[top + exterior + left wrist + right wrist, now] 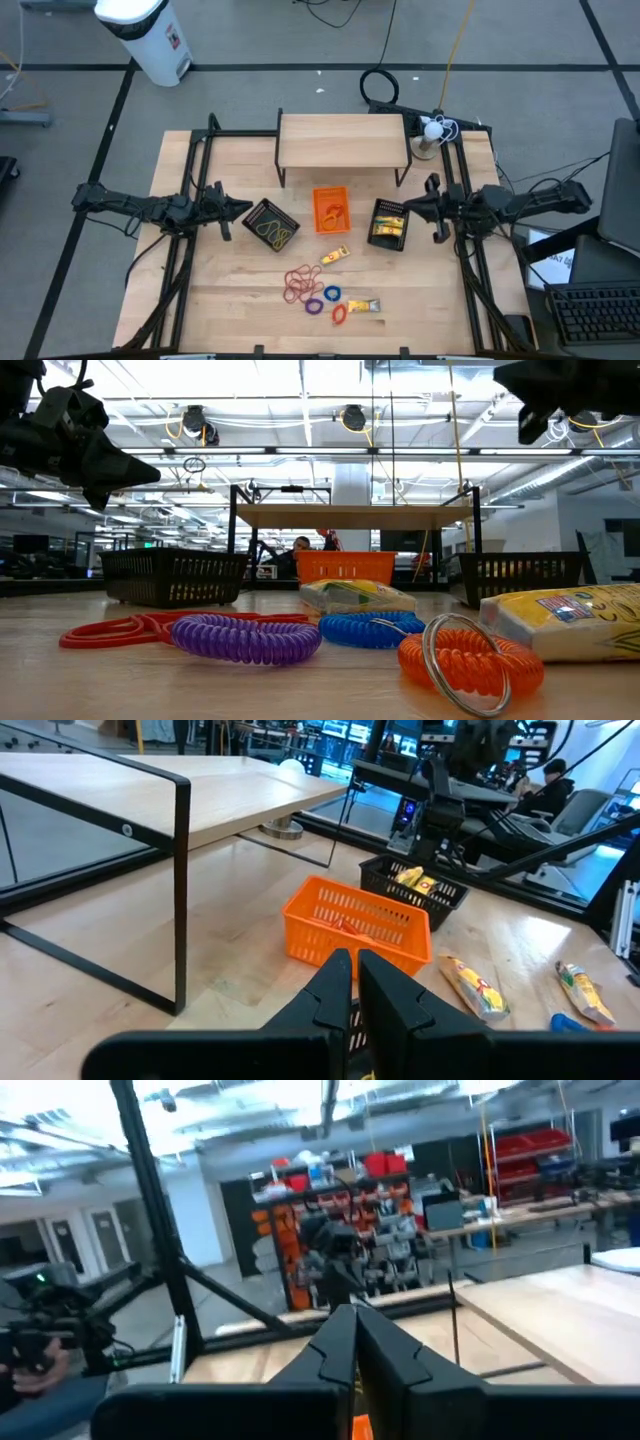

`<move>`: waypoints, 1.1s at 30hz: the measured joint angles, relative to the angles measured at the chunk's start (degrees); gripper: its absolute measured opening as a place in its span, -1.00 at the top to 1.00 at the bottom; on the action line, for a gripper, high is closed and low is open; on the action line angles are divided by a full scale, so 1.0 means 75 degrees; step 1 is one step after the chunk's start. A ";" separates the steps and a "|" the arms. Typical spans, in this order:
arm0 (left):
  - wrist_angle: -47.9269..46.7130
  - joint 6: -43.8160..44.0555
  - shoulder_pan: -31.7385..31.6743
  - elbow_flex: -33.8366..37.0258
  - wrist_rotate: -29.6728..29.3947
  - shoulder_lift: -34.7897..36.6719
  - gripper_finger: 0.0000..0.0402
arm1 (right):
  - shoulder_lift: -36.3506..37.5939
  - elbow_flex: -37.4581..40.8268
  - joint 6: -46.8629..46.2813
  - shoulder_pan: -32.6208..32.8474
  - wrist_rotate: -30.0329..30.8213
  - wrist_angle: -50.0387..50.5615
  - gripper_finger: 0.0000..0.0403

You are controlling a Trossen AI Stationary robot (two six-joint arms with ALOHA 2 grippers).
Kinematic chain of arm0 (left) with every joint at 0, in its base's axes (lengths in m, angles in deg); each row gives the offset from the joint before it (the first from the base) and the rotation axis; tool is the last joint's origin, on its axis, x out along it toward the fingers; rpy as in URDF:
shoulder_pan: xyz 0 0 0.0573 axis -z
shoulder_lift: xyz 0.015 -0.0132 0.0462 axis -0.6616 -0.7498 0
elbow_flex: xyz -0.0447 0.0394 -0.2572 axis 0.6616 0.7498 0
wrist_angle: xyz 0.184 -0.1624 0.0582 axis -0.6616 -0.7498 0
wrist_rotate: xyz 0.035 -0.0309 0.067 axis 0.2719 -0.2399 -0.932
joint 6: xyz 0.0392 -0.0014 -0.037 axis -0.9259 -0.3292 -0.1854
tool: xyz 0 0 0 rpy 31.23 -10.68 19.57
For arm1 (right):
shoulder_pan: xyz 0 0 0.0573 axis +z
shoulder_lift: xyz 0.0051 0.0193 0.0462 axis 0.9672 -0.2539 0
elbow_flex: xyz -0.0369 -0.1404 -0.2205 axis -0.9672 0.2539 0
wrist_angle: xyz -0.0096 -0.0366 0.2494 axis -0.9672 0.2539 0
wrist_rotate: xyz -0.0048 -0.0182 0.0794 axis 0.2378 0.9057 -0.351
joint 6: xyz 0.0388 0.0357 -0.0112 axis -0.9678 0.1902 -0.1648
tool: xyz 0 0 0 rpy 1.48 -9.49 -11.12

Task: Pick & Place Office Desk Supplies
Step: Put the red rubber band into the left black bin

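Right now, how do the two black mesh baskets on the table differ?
The left black basket lies turned at an angle and holds thin tan rubber bands; the right black basket sits nearly square to the table and holds yellow packets. Each lies beside its own arm. Both are black mesh, similar in size.

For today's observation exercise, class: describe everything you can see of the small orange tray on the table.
The orange tray is a small rectangular basket of what looks like plastic, with slotted, grille-like walls and an open top. It sits upright on the wooden table, just in front of the raised wooden shelf and between the two black mesh trays, touching neither. Small orange items lie inside. No gripper touches it.
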 joint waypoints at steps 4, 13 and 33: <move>0.0025 -0.0061 0.0002 0.0000 -0.0075 0.0002 0.89 | 0.0529 0.0517 0.0131 0.0006 -0.0007 -0.0290 1.00; 0.0055 0.0086 0.0000 0.0003 -0.0324 0.0003 0.89 | 0.0839 0.1362 -0.0037 0.0003 -0.0215 -0.0653 1.00; 0.0769 0.1294 0.0680 -0.0818 0.0733 -0.2315 0.99 | 0.0818 0.1561 0.0617 0.0015 -0.0787 -0.0718 1.00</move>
